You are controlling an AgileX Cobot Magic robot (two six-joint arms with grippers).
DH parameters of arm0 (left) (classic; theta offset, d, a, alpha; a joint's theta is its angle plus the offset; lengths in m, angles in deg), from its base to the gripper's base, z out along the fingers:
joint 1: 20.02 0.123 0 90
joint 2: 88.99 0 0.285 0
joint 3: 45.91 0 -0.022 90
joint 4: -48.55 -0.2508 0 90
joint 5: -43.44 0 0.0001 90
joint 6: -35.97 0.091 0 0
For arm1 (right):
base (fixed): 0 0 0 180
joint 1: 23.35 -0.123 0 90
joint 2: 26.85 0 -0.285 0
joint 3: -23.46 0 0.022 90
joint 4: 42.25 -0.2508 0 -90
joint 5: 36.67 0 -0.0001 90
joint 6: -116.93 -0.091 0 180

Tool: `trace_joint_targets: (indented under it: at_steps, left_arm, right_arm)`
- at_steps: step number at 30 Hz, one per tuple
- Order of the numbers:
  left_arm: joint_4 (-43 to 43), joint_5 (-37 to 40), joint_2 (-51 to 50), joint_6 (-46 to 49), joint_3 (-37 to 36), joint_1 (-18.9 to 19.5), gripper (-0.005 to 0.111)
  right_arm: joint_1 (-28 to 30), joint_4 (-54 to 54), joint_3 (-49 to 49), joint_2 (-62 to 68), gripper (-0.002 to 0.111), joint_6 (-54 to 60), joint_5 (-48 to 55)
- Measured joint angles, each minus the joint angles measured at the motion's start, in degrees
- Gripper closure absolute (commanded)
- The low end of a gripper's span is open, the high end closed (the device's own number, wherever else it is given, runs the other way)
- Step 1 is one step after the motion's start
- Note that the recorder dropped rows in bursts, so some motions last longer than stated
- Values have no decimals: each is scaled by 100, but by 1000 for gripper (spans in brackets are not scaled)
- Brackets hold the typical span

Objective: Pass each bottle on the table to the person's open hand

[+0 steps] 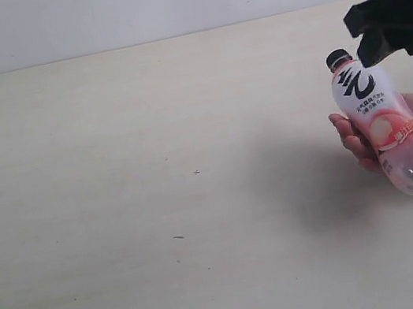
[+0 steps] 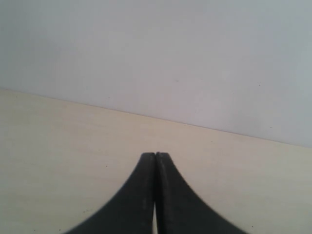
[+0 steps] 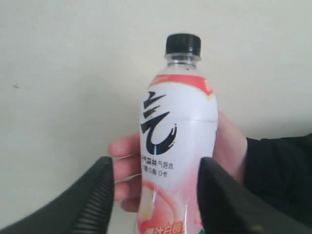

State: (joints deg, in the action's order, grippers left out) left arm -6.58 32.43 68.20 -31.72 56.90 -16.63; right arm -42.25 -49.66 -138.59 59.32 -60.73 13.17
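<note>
The right fingers [image 3: 95, 195], only partly in view, stand spread apart, gripping nothing. Beyond them the pink bottle [image 3: 178, 131] lies in the person's hand [image 3: 229, 148], whose palm is mostly hidden. It is held at 3 o'clock above the counter [image 1: 160, 210], black cap toward 11; its contents are unclear. The left fingers [image 2: 144, 195] are pressed together over pale woodgrain, with a plain white wall [image 1: 125, 9] behind.

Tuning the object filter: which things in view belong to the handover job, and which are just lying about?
Job: pink bottle, person's hand, right end effector, table.
Just there: left end effector (shut, empty), dark specks, wall.
</note>
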Motion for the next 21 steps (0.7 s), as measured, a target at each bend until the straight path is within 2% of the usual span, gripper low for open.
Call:
trace_joint_targets:
  at_steps: [3, 11, 13, 16, 21]
  left_arm:
    - [0, 0, 0, 0, 0, 0, 107]
    - [0, 0, 0, 0, 0, 0, 107]
    - [0, 0, 0, 0, 0, 0, 107]
    - [0, 0, 0, 0, 0, 0, 107]
    - [0, 0, 0, 0, 0, 0, 107]
  right_arm:
    - [0, -73, 0, -441, 107, 0, -8]
    - [0, -712, 183, -1508, 108, 425, -57]
    - [0, -1006, 501, -1852, 108, 625, -378]
    - [0, -1440, 1122, -2748, 108, 698, -1418]
    - [0, -1626, 1368, -3894, 108, 654, -1411]
